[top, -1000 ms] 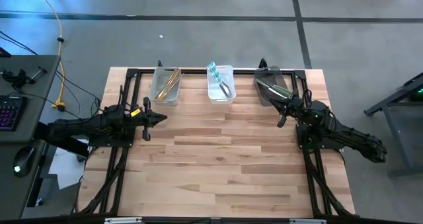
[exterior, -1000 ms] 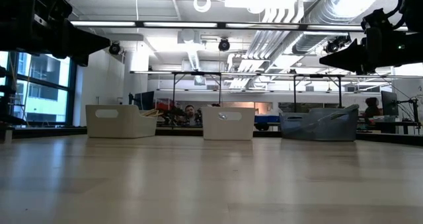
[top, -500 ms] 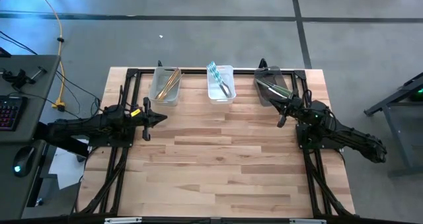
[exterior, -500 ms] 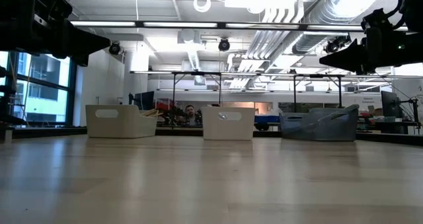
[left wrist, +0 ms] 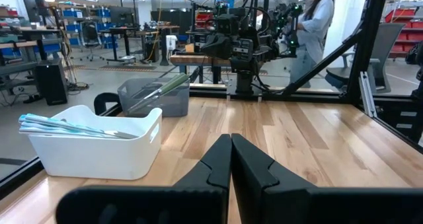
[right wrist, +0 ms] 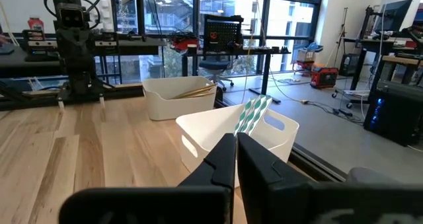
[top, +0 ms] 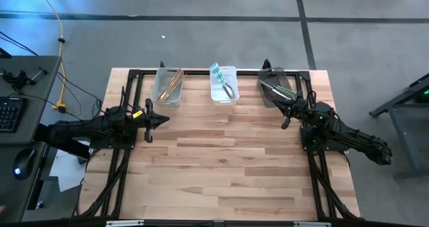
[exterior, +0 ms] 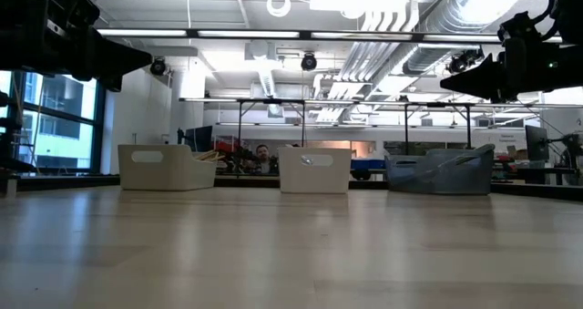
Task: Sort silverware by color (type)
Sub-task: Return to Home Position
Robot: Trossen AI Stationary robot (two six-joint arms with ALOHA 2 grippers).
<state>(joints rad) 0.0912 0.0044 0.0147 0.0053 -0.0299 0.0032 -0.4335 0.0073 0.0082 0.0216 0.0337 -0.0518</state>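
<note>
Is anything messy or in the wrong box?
Nothing stands out. The gold silverware lies in the left bin, the teal pieces in the white bin, the green pieces in the gray bin. The teal ones poke a little past the rim. The left hand and right hand hang shut over the table, empty.

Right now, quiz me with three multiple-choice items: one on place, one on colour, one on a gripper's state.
1. The silverware in the left bin is: A gold, B teal, C green.
2. The teal silverware lies: A in the left bin, B in a gripper, C in the middle bin.
3. The left gripper is: A open, B shut and empty, C shut on a fork.
Key: 1A, gold handles show there; 2C, teal handles poke from it; 3B, its wrist view shows it closed on nothing.
</note>
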